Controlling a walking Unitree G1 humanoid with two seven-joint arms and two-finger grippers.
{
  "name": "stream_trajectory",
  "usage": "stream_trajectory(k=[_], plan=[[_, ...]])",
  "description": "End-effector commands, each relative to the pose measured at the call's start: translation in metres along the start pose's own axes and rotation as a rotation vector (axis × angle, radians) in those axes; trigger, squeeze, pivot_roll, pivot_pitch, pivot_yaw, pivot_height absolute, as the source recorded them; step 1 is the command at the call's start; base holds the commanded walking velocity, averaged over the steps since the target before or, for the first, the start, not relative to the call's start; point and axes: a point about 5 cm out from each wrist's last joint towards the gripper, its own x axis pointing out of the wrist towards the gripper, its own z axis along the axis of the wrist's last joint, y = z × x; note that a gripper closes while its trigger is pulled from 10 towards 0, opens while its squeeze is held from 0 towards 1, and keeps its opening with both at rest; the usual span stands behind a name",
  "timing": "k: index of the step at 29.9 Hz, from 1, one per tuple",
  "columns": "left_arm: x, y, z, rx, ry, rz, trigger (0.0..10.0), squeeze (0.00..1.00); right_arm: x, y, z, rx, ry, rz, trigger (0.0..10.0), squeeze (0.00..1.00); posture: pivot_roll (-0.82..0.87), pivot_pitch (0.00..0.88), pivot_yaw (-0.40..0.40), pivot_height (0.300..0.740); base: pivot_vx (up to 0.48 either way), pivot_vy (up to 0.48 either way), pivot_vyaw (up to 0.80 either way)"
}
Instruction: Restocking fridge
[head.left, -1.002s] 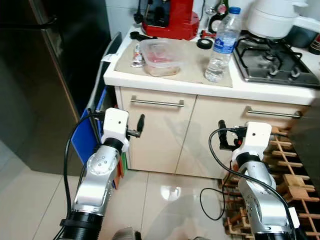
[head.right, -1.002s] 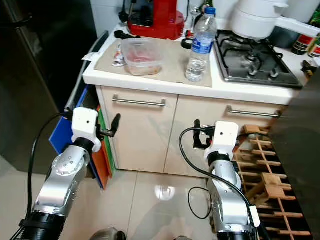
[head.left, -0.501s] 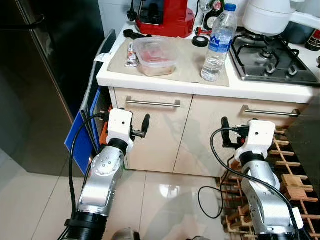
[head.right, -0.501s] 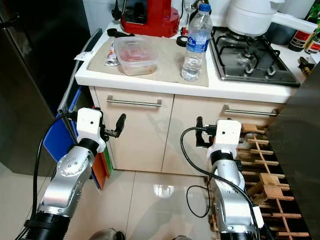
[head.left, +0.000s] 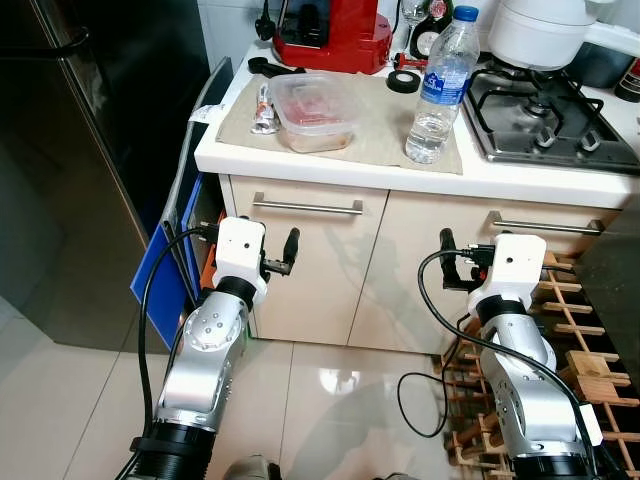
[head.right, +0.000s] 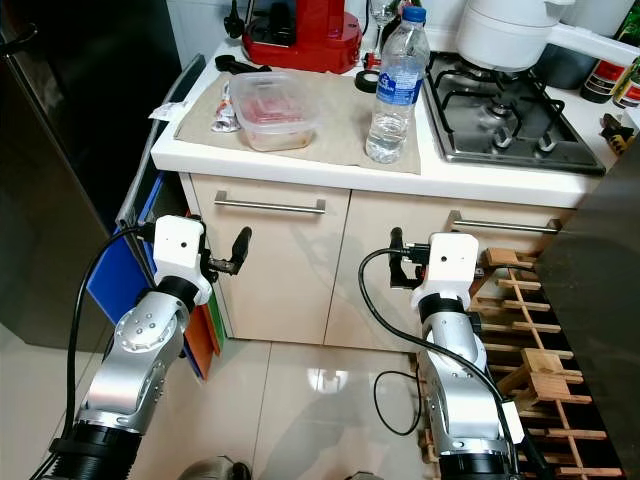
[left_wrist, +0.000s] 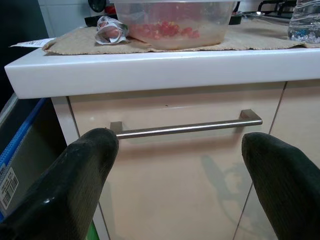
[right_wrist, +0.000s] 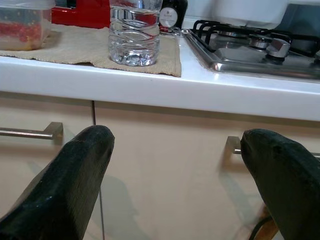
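**Left eye view: goods staged on the counter, nothing held**

Food tub (head.left: 318, 110) and water bottle (head.left: 437, 86) are set on a mat (head.left: 380, 125) near the counter's front edge, presumably staged for pickup. Fridge (head.left: 70, 150) is found at the robot's left, door closed. Left gripper (left_wrist: 175, 187) and right gripper (right_wrist: 177, 182) are raised before the cabinet fronts below counter height, fingers spread wide, empty, judged ready for a reach.
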Motion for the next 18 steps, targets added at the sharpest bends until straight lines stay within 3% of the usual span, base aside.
stream_trajectory(k=[1,18], plan=[[0.0027,-0.0014,0.0038,0.006,-0.016,0.0,10.0,0.0,0.0015,-0.0025,0.0012,-0.021,-0.01,0.004,10.0,0.0,0.08,0.013,-0.022,0.74,0.0,0.0,0.0],[0.0029,-0.0034,0.0026,0.008,-0.006,-0.014,10.0,0.0,-0.0013,0.0018,-0.0036,-0.009,0.0,0.032,10.0,0.0,0.08,0.024,-0.023,0.74,0.0,0.0,0.0]])
